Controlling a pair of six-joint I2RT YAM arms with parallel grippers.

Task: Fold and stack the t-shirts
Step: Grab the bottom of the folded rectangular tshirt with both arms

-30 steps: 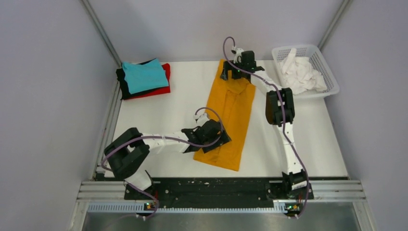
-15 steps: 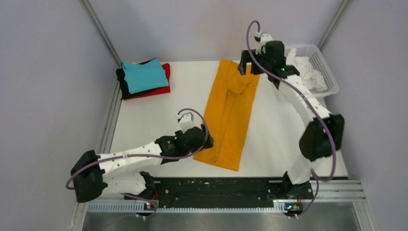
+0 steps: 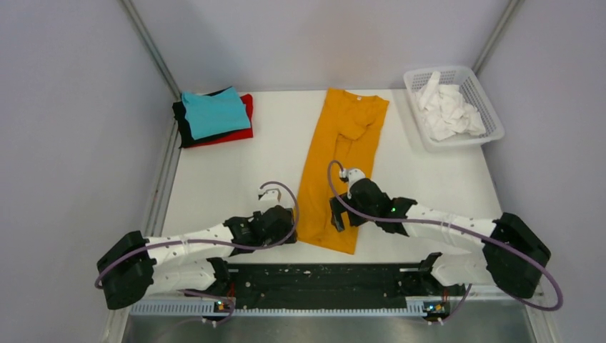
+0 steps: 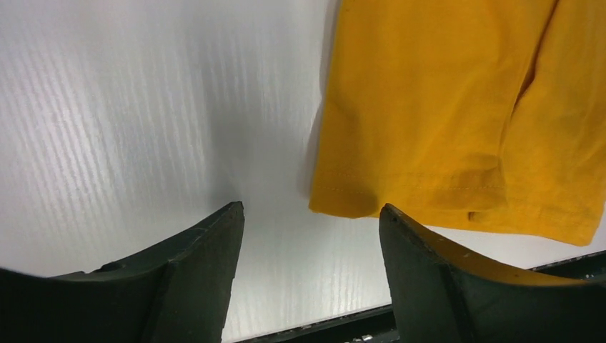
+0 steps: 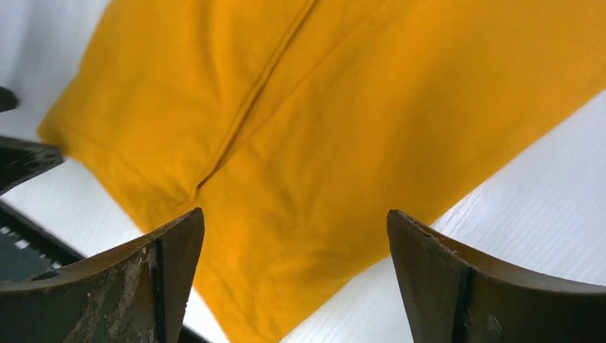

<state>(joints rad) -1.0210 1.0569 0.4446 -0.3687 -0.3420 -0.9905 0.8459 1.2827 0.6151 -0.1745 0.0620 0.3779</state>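
The mustard-orange t-shirt [image 3: 343, 153] lies flat as a long narrow strip, collar at the far end and hem at the near edge. My left gripper [image 3: 289, 232] is open and empty, low at the hem's left corner. In the left wrist view the gripper [image 4: 311, 209] stands just off the shirt's corner [image 4: 429, 107]. My right gripper [image 3: 341, 217] is open and empty over the hem's right part. In the right wrist view the gripper [image 5: 293, 214] hangs above the shirt [image 5: 321, 107]. The teal t-shirt [image 3: 214, 112] tops a folded stack on black [image 3: 180, 123] and red [image 3: 245, 118] shirts at the far left.
A white lattice basket [image 3: 486, 107] with crumpled white cloth [image 3: 446, 111] stands at the far right. The black rail [image 3: 314, 279] runs along the table's near edge, just in front of the shirt's hem. Grey walls close in on both sides.
My right arm has swung from the shirt's collar end back to the near hem, leaving the collar flat. My left gripper has drawn back from the shirt to the hem's left corner.
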